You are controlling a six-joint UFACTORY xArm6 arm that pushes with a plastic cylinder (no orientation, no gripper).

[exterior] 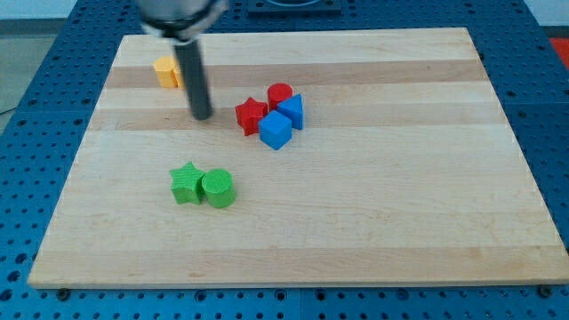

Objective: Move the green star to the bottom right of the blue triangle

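The green star (186, 183) lies left of the board's centre, touching a green cylinder (218, 188) on its right. The blue triangle (292, 110) sits above centre, packed with a blue cube (276, 130) at its lower left, a red cylinder (280, 93) above it and a red star (251, 115) to the left. My tip (203, 116) stands on the board left of the red star, above the green star and well apart from it.
A yellow block (165, 71) lies at the view's upper left, partly behind my rod. The wooden board (400, 222) rests on a blue perforated table; its edges run close to the view's top and bottom.
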